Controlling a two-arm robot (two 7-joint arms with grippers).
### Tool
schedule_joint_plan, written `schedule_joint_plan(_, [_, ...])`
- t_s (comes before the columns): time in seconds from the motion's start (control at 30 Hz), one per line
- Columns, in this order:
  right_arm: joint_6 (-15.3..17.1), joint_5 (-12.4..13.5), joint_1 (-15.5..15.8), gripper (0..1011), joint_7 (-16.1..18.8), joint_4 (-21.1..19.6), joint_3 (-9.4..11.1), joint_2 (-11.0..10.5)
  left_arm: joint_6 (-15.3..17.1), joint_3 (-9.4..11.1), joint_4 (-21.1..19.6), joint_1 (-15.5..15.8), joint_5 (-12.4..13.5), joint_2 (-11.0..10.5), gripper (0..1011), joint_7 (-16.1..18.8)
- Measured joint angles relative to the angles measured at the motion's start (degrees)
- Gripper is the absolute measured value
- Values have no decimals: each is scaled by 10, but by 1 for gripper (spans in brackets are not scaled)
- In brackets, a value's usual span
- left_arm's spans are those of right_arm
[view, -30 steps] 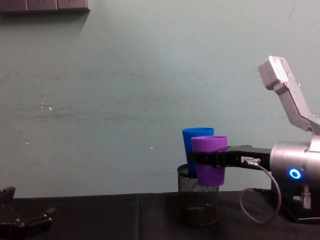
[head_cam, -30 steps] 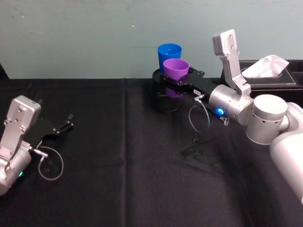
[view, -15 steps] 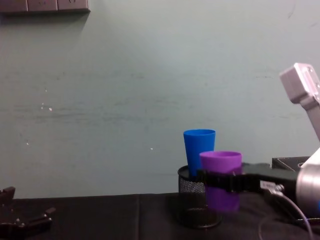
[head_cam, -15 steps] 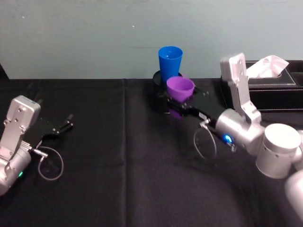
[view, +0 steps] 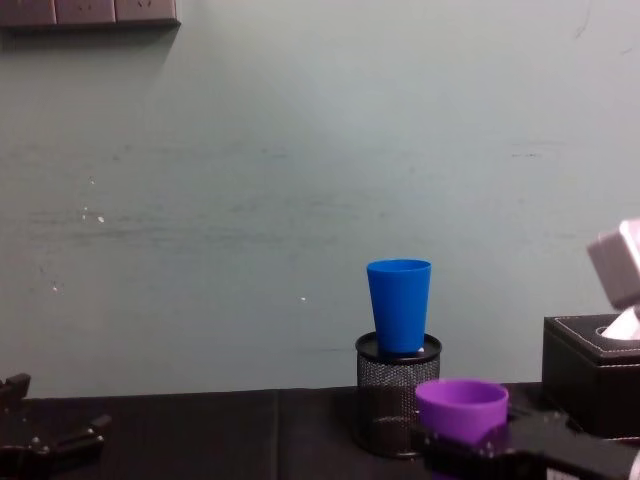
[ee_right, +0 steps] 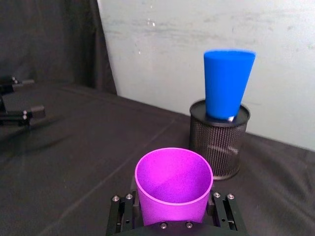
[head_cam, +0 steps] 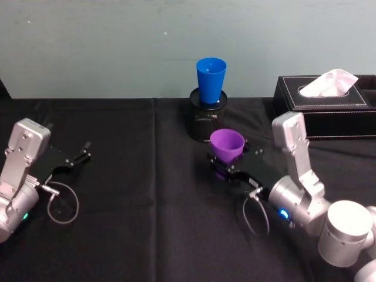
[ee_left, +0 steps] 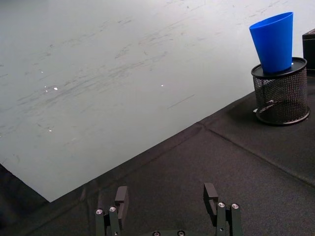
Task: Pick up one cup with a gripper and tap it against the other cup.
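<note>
- Holding the purple cup (head_cam: 227,145) upright, the right gripper (head_cam: 230,166) has its fingers pinching the cup's lower body from both sides, low over the black table (head_cam: 147,223).
- The blue cup (head_cam: 211,79) stands upright on top of the upturned black mesh pen holder (head_cam: 207,120), at the far edge of the table by the wall.
- The relation that matters: the blue cup lies beyond and above the purple cup, straight ahead of the right gripper, and the two are well apart. Both stand with their long axes vertical, so a tap would be wall against wall, and it calls for a lift and a forward reach.
- The right arm is clearly nearer; the left gripper (head_cam: 75,160) rests far off on the left of the table, its fingers spread and holding nothing.
- Compared with a second ago, the purple cup was raised right beside the blue one, close enough to touch; it has since been drawn back toward the robot and lowered, while the blue cup and the left arm have stayed put.
- A tissue box (head_cam: 329,106) sits at the far right, clear of the path.
</note>
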State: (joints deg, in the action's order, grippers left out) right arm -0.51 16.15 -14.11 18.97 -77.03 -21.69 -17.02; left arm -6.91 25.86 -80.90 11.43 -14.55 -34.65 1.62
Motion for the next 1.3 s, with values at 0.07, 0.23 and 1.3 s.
schedule_joint_plan(0.07, [-5, -3, 1, 723, 0, 7, 0, 3, 0, 0, 0, 0, 0, 0, 1000, 0])
schedule_joint_plan(0.23, [-16, -12, 6, 723, 0, 27, 1, 13, 0, 0, 0, 0, 0, 0, 1000, 0])
schedule_joint_plan(1.3, [36, -32, 46, 1000, -38, -105, 52, 3, 0, 0, 0, 0, 0, 0, 1000, 0])
